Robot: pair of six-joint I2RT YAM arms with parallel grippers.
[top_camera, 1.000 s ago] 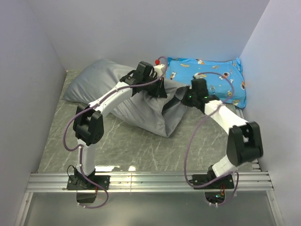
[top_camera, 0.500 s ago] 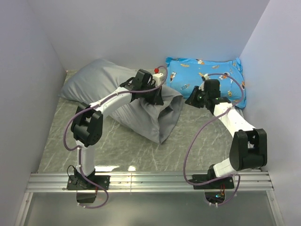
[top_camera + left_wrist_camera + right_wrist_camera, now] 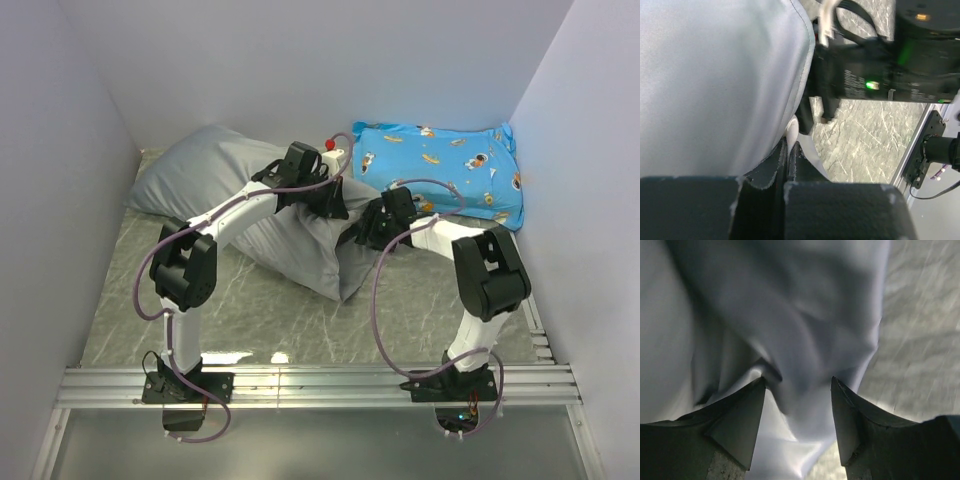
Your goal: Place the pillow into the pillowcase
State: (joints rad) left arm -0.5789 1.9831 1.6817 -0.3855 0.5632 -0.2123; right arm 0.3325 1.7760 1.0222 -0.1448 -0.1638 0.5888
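Lying plump across the back left of the table (image 3: 400,310), the grey pillowcase (image 3: 200,175) reaches the middle, its right end just beside the blue printed pillow (image 3: 440,165). The white pillow is out of sight. The left claw (image 3: 328,205) sits on that right end, its fingers (image 3: 765,175) pressed together on a fold of the grey cloth. The right claw (image 3: 797,412) is close beside it, spread wide, with loose cloth bunched between its fingers but not clamped.
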